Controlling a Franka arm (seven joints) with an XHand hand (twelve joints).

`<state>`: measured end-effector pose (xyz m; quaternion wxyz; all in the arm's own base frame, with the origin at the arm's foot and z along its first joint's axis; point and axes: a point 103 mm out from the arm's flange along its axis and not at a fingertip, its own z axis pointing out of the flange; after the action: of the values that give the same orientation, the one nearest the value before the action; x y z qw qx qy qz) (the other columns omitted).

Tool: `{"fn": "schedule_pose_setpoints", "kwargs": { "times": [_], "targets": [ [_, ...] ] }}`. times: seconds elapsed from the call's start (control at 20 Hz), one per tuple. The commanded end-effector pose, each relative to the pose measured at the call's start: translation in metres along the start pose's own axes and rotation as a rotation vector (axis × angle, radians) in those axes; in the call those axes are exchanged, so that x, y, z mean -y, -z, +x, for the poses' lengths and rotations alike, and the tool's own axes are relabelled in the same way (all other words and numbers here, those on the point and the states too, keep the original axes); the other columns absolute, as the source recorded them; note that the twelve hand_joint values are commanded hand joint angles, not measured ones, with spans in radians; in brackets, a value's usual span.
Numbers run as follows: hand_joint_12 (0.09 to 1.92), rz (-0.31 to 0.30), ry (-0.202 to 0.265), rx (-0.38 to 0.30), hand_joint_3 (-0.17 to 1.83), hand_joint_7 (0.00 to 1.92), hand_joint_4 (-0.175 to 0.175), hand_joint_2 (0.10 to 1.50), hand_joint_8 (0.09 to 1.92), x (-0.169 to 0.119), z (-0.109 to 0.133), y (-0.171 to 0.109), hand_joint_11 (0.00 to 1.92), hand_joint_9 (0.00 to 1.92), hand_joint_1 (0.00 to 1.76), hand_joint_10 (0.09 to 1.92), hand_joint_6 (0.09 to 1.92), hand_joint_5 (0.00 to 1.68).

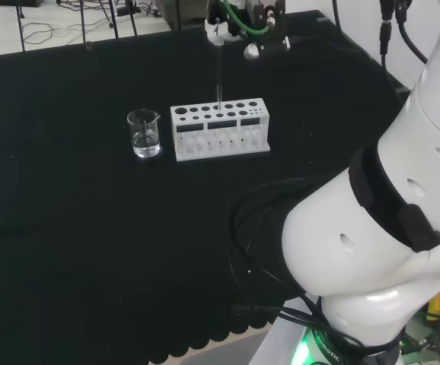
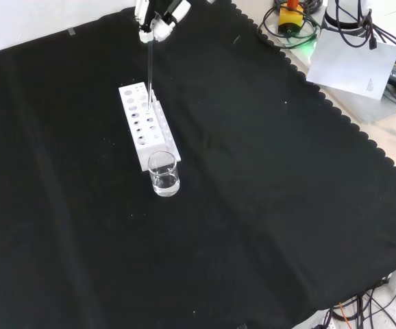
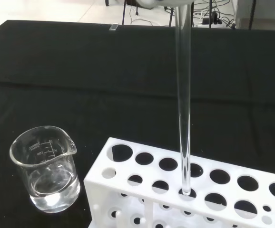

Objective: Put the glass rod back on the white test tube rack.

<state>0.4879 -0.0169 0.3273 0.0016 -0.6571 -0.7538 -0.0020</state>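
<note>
hand (image 2: 155, 20): above the far end of the rack in the front view, fingers pinching the top of the glass rod
glass rod (image 3: 183, 104): upright, lower tip at a hole in the white test tube rack (image 3: 213, 190)
beaker (image 3: 46, 175): just beside the rack's end on the desk (image 1: 90, 251), a little clear liquid inside

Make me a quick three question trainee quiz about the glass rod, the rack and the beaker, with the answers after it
1. True or false: the glass rod lies flat on the cloth.
2. Where is the rod's lower tip? A) in the beaker B) at a hole in the white test tube rack C) on the cloth
3. What holds the rod's top end in the front view?

Key
1. False, it hangs upright.
2. B.
3. The hand.
</note>
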Motion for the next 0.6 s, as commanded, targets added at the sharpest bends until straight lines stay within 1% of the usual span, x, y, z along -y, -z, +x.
{"fn": "schedule_pose_setpoints", "kwargs": {
  "times": [0.05,0.25,0.5,0.6],
  "targets": [
    [0.75,0.01,0.004,0.006,-0.17,1.28,-0.175,1.08,0.79,-0.001,-0.002,-0.006,1.57,1.56,1.32,0.8,0.4,1.23],
    [0.75,0.009,-0.003,-0.017,-0.17,1.28,-0.175,1.08,0.79,-0.004,0.001,-0.013,1.57,1.56,1.32,0.8,0.4,1.23],
    [0.75,0.012,0.007,-0.008,-0.17,1.28,-0.175,1.08,0.79,-0.008,0.007,-0.015,1.57,1.56,1.32,0.8,0.4,1.23],
    [0.76,0.029,0.008,-0.005,-0.17,1.28,-0.175,1.08,0.79,-0.009,0.007,-0.022,1.57,1.56,1.32,0.8,0.4,1.23]
  ]
}}
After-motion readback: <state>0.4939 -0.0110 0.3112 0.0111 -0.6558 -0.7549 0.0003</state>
